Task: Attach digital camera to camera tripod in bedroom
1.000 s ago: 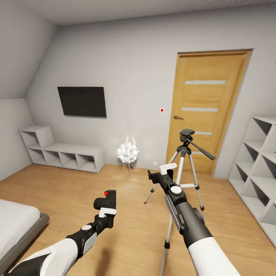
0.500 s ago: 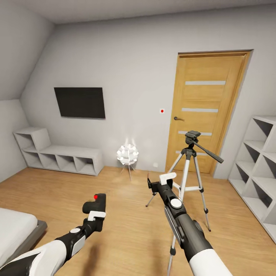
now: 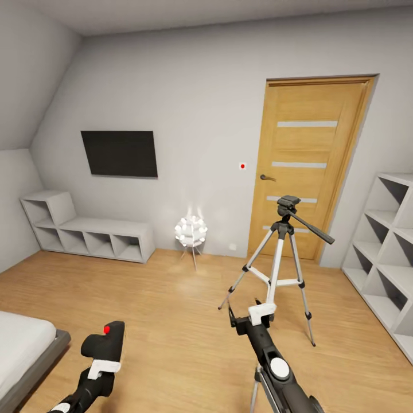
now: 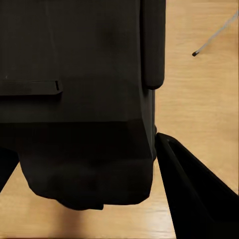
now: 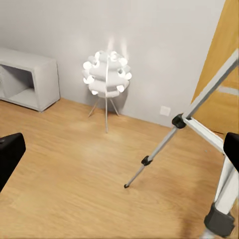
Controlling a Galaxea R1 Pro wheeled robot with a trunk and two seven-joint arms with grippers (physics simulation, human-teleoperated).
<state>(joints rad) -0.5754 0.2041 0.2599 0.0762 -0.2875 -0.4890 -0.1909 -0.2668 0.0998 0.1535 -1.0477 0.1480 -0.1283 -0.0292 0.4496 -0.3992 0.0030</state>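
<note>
left claw point(image 3: 102, 360): pinching the digital camera point(image 3: 105, 345) from below, red button up, at about 7 o'clock in the head view; held low and in front, likely to keep it level for carrying.
digital camera, wrist look: black body point(image 4: 74, 99) presses close on the left wrist lens, one dark finger point(image 4: 191, 194) beside it; grip looks firm.
right claw point(image 3: 248, 317): spread, nothing in it, at about 5 o'clock in the head view; dark fingertips point(image 5: 10, 154) sit wide apart at the edges of the right wrist picture. Judged free to steady the stand later.
camera tripod point(image 3: 281, 261): upright on the wood floor point(image 3: 172, 310) at about 3 o'clock, in front of the oak door point(image 3: 307, 166); legs splayed, black head on top, pan handle pointing down toward the shelves point(image 3: 390, 252). Right claw is near a front leg point(image 5: 164, 144), not touching.
head plate: bare, nothing mounted yet.
gap: camera well apart from the tripod head and lower; a lift and a reach across toward 2 o'clock would be needed.
ball lamp point(image 3: 191, 230): by the wall at about 12 o'clock, left of the tripod, out of the way.
risk: a leg stands just beside the right arm, easy to knock.
</note>
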